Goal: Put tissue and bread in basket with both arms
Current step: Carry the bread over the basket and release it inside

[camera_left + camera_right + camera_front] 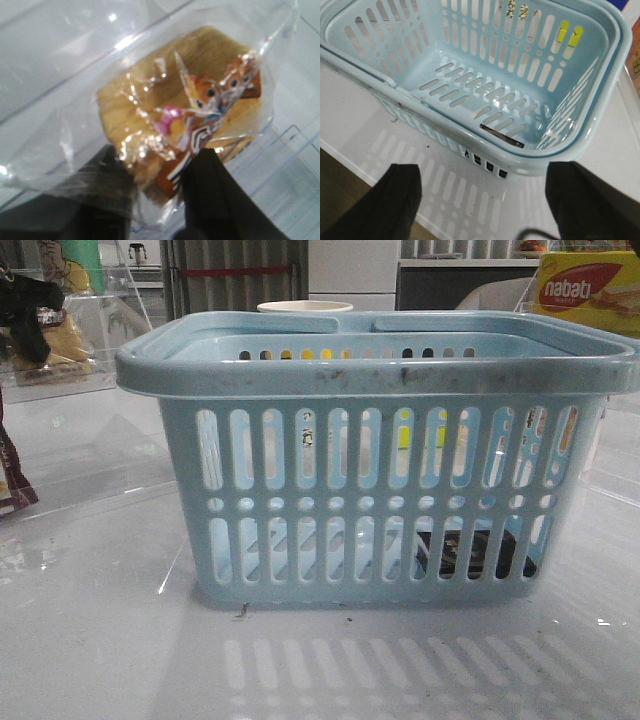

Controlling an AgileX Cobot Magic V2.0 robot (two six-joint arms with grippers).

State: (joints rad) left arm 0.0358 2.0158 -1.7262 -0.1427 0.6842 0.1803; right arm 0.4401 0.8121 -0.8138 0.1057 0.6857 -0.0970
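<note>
- My left hand is clamped on the bread, its clear wrapper crinkled between my dark fingers.
- My right hand is wide apart and holds nothing, hovering near the basket.
- The tissue lies dark in the basket's front right corner, so that half looks done.
- The bread is not yet in the basket, which stands on the white desk.

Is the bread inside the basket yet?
No, the bread is held in its wrapper by the left gripper, and the basket interior shows no bread.
</note>
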